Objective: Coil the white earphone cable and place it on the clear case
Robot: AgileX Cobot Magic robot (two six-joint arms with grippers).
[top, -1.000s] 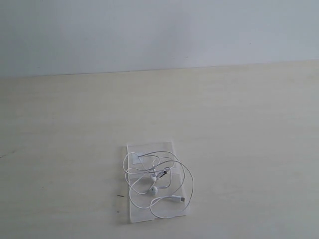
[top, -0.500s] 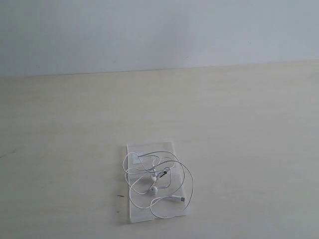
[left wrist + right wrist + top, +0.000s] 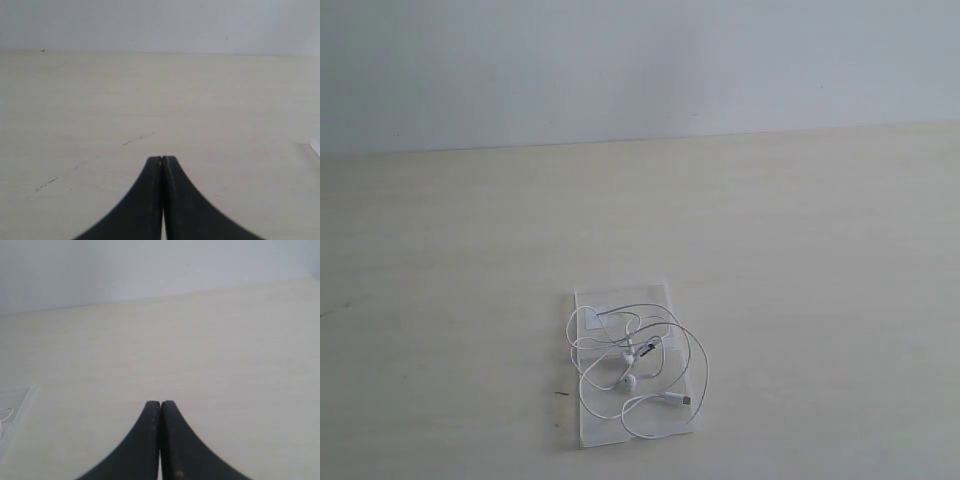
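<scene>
There is one clear case [image 3: 650,300] on the single pale worktop [image 3: 800,250], and it carries one small white sticker [image 3: 592,318]. One white earphone cable [image 3: 640,352] lies on it in several loose loops, too tangled to number exactly. The cable ends in two earbuds, one [image 3: 631,381] just beside the other [image 3: 626,355], and in one plug [image 3: 690,400]. There are two tools, each seen only from its own wrist camera: one left tool [image 3: 162,159] and one right tool [image 3: 160,403]. Each has two black fingers, four in all.
</scene>
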